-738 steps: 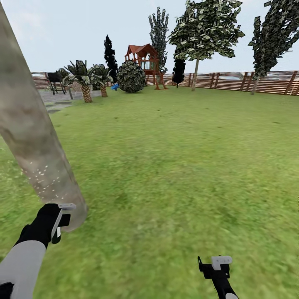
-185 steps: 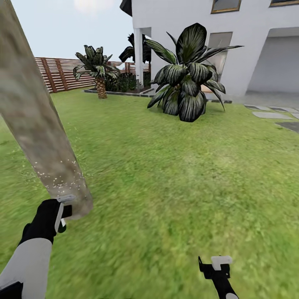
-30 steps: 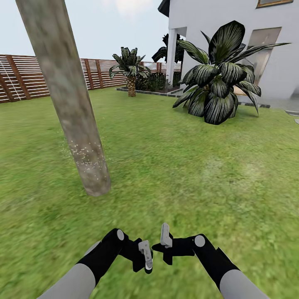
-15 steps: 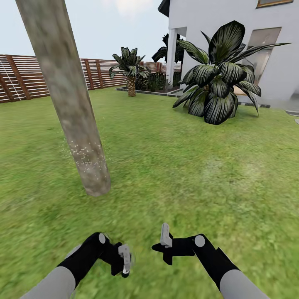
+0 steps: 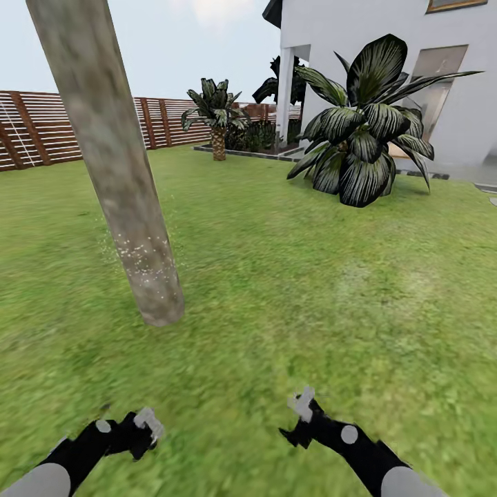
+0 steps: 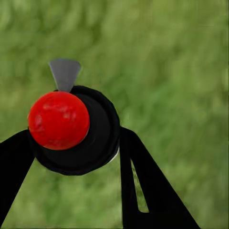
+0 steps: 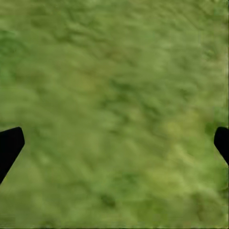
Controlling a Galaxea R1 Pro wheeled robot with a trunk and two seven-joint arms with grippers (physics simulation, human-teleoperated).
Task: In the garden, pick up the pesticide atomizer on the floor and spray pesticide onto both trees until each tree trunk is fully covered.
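Nearest me, both arms sit low at the bottom of the head view, over grass [image 5: 290, 297]. My left gripper [image 5: 146, 422] is clamped on the atomizer [image 6: 76, 130]: in the left wrist view the black round body with its red spot [image 6: 58, 120] sits wedged between the two dark fingers [image 6: 148, 191], a small grey tab sticking out from its rim. In the head view the atomizer itself is too small to make out at the gripper.

My right gripper [image 5: 302, 404] holds nothing. In the right wrist view its fingertips [image 7: 9, 145] stand at the far edges of the frame, spread wide, with only lawn between them.

Further out, left of centre, the trunk [image 5: 114, 159] rises tilted from the lawn, mottled grey-tan. White pesticide specks [image 5: 143, 257] dot its lower part; the bark above them looks bare.

Beyond, right of centre, a big dark broad-leaved plant [image 5: 359, 131] stands in front of the white house [image 5: 359, 34]. A small palm [image 5: 217, 117] stands near the house corner. The slat fence [image 5: 41, 128] runs along the far left.
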